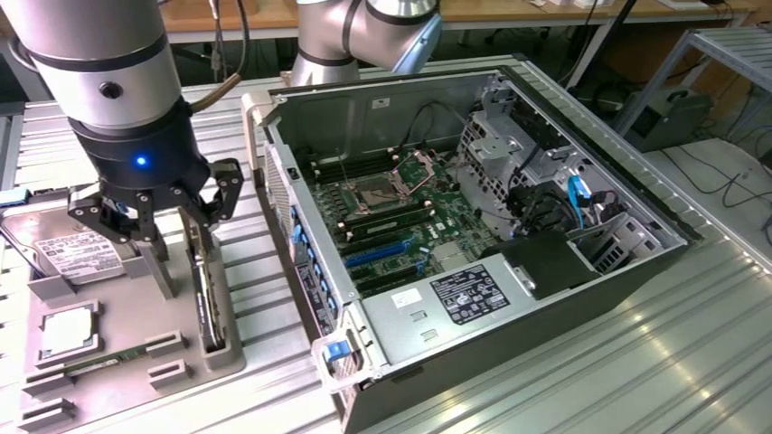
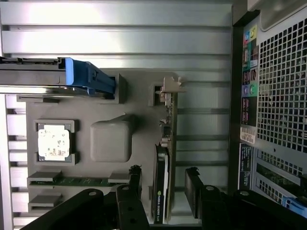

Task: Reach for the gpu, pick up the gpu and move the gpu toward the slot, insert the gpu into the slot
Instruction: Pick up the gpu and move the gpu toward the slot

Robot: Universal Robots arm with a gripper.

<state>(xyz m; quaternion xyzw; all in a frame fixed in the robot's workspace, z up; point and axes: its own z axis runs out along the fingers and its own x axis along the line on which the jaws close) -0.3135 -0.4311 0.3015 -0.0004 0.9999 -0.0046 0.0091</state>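
The gpu point(image 1: 212, 312) is a thin dark card standing on edge in a slot of the grey holder tray point(image 1: 121, 384), at the exterior view's left. In the wrist view the gpu point(image 2: 162, 167) shows its silvery bracket point(image 2: 170, 87) at the far end. My gripper point(image 1: 183, 278) hangs just above the card, open, with one finger on each side of it. The wrist view has the gripper point(image 2: 163, 184) with its black fingers point(image 2: 193, 189) straddling the card's near end, apart from it. The blue slot point(image 1: 376, 256) lies on the motherboard inside the open computer case point(image 1: 627, 258).
The holder tray point(image 2: 139, 110) also carries a boxy silver hard drive point(image 1: 70, 250), a square processor chip point(image 1: 68, 331) and a green memory stick point(image 1: 107, 358). The case's perforated rear wall point(image 2: 283, 96) stands close beside the tray. A ribbed metal table point(image 1: 627, 362) lies underneath.
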